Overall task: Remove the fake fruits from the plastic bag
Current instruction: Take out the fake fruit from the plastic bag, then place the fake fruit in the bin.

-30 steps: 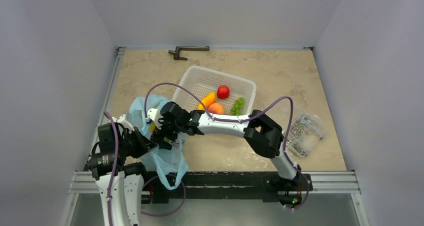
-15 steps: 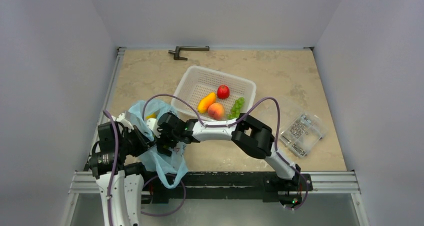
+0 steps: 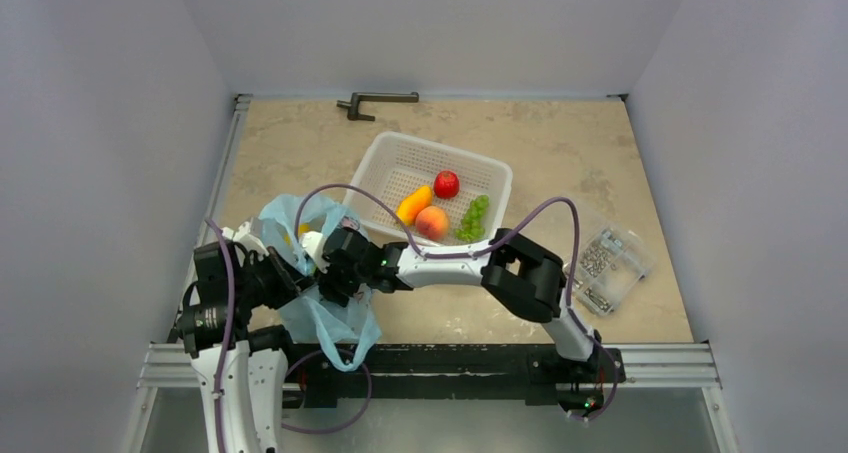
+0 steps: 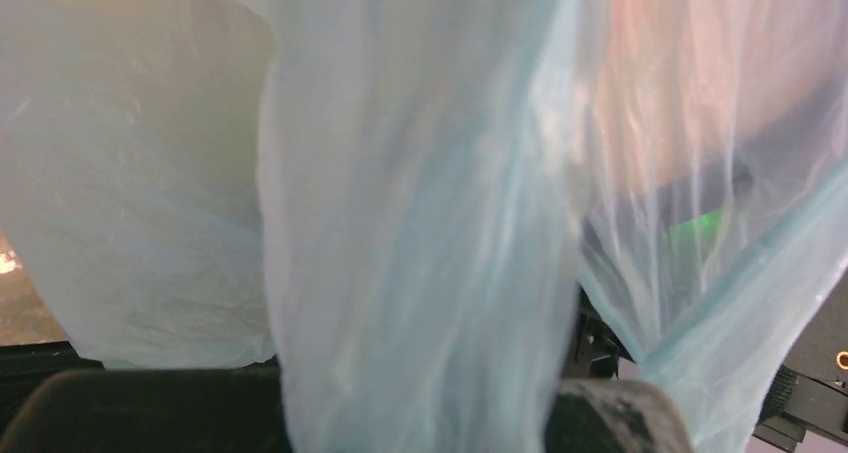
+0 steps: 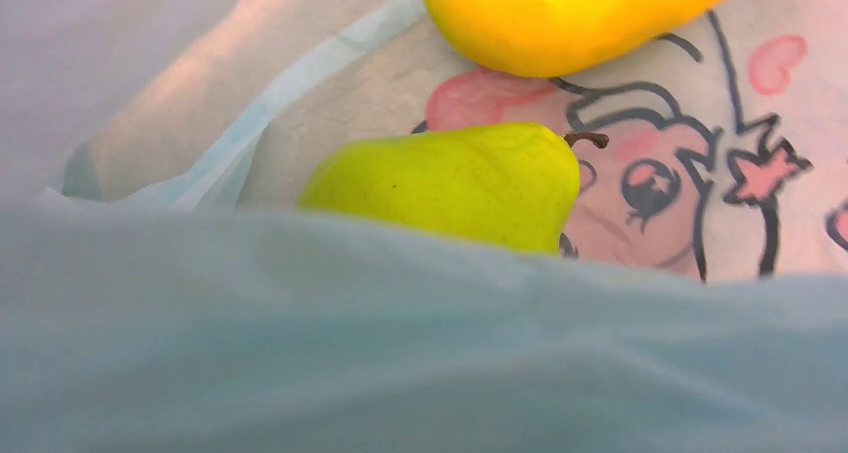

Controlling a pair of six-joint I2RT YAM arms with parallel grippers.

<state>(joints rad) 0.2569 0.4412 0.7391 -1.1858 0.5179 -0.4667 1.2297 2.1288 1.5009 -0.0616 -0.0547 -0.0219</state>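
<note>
The light blue plastic bag stands bunched at the near left. My left gripper is shut on its film, which runs between the dark fingers in the left wrist view. My right gripper reaches into the bag's mouth. A fold of bag film hides its fingers in the right wrist view. Inside the bag lie a green fruit and a yellow oblong fruit on the pink cartoon print. An orange-yellow fruit, a peach and a grape bunch lie in the white basket.
A small red fruit also sits in the basket. A clear box of metal parts lies at the right. A dark metal handle rests by the back wall. Walls close in on the left, right and back.
My right gripper has gone a little deeper into the bag's mouth and its elbow has shifted. The bag's rim has puffed up around it. The left arm has stayed put.
</note>
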